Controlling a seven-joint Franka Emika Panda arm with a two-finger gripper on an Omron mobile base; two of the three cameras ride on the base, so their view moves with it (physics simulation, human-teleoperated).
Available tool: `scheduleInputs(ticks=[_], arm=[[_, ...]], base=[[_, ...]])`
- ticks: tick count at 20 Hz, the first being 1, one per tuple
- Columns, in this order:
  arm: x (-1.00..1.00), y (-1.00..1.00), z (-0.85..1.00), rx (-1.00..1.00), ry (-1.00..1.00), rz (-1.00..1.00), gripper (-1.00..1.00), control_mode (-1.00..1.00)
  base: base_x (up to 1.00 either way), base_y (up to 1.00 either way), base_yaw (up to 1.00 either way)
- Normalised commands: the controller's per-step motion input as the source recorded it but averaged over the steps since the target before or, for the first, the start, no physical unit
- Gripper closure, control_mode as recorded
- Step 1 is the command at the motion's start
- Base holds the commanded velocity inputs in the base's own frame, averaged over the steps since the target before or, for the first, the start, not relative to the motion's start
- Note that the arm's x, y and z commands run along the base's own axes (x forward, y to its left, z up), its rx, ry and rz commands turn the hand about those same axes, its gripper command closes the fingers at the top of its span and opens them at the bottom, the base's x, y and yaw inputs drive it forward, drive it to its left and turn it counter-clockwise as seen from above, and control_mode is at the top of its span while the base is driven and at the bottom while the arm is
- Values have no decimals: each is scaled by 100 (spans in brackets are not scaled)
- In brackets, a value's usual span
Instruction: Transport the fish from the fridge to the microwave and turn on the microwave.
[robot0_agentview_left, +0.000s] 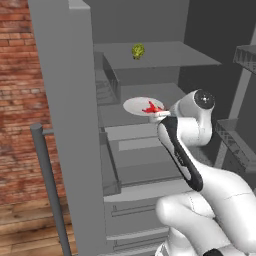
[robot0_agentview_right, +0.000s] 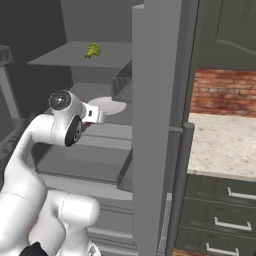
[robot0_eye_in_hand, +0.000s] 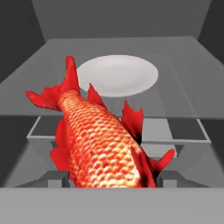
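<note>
Gripper (robot0_eye_in_hand: 111, 179) holds scaly red-orange fish (robot0_eye_in_hand: 98, 142), tail forked.

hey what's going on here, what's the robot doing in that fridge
The white arm is reaching into the open fridge and has the red-orange fish in its gripper, lifted clear of the white plate on the middle shelf. A small yellow-green vegetable sits on the shelf above. The fish has yet to be carried to the microwave.

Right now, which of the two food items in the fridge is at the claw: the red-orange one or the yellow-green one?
The red-orange scaly fish, at the claw in front of the white round plate. The yellow-green leafy vegetable sits alone on the shelf above.
</note>
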Motion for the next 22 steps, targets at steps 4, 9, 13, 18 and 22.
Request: scheduleInputs(ticks=[4, 9, 13, 18, 22], arm=[[-77, 0, 0, 0, -10, -7, 100, -100], [-67, 0, 0, 0, -12, -7, 100, -100], [-87, 0, 0, 0, -21, -8, 100, -100], [-98, 0, 0, 0, -17, -10, 100, -100], [-100, 0, -1, 0, -20, -9, 100, -100]], base=[[0, 0, 0], [0, 0, 0], [0, 0, 0], [0, 0, 0], [0, 0, 0]])
